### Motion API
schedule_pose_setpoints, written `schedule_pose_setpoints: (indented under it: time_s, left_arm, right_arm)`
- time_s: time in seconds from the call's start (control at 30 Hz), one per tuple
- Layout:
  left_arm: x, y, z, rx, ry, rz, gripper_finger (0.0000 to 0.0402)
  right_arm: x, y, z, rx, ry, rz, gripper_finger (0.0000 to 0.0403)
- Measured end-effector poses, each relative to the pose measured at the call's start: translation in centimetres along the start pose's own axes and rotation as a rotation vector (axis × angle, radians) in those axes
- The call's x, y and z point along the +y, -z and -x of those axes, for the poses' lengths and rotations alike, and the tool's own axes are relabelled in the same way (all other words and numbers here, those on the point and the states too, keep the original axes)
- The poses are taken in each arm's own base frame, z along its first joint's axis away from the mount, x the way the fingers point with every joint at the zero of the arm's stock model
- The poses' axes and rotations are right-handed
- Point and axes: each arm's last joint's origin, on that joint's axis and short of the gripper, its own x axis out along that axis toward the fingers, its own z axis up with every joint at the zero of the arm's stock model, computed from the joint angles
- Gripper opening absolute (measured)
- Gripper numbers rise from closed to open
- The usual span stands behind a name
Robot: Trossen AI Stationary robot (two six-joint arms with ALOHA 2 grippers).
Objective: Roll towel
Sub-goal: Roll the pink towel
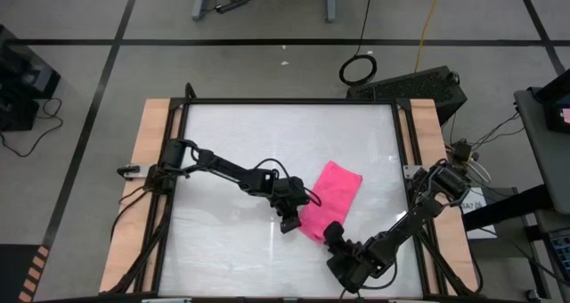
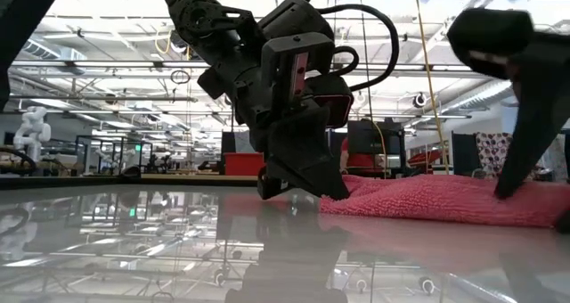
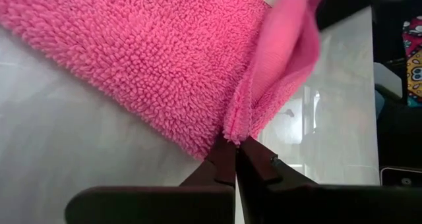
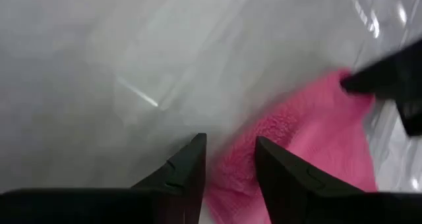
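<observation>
- The towel [image 1: 331,199] lies flat on the white table [image 1: 232,143], a little right of the middle and toward the near edge; it is bright pink and lies slanted
- The left gripper [image 1: 289,221] is low at the near left corner of the towel; in the left wrist view its two fingers [image 3: 227,159] are pressed together on the edge of the towel [image 3: 151,59], where a fold of the cloth stands up
- In the low view the left gripper [image 2: 298,189] reaches down to the table and touches the left end of the towel [image 2: 445,199]
- The right gripper [image 1: 331,233] is at the near edge of the towel, just beside the left one; its fingers [image 4: 188,168] are apart, with the pink cloth [image 4: 310,138] between and beyond them, and they hold nothing
</observation>
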Motion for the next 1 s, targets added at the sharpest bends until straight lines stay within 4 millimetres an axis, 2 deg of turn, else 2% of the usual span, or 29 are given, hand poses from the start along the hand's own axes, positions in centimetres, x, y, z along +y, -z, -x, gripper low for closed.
schedule_pose_setpoints:
  time_s: [0.37, 1.0]
  left_arm:
    - [-0.1, -0.1, 0.0, 0.004, 0.026, -0.013, 0.0000]
    - [-0.8, -0.7, 0.2, -0.002, 0.083, -0.051, 0.0000]
  right_arm:
    - [-0.6, 0.5, -0.3, 0.050, 0.007, -0.048, 0.0118]
    - [-0.7, 1.4, -0.7, 0.124, -0.042, -0.282, 0.0118]
